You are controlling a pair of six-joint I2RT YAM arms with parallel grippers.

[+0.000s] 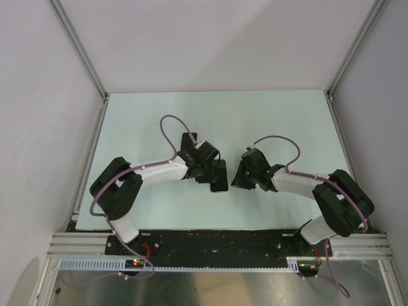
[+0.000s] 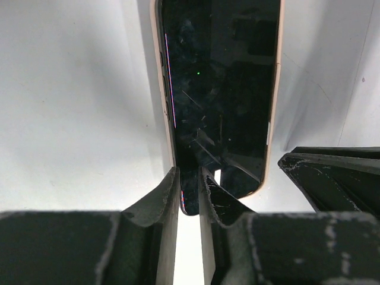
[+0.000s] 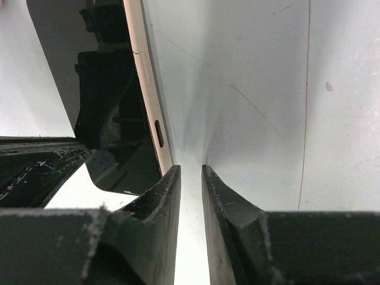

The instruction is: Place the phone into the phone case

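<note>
One phone (image 1: 219,176), its long axis near-to-far.

The pale table (image 1: 287,121) bears the phone case (image 3: 149,89) around the phone (image 2: 225,89).

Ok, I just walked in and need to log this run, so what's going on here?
Two robot arms are working a phone into a pink case on the table. The phone lies screen up, the case's rim showing along both long sides. The left gripper has its jaws nearly closed at one phone corner; pinching or pressing, I can't tell. The right gripper sits beside the case, jaws nearly closed on nothing.
</note>
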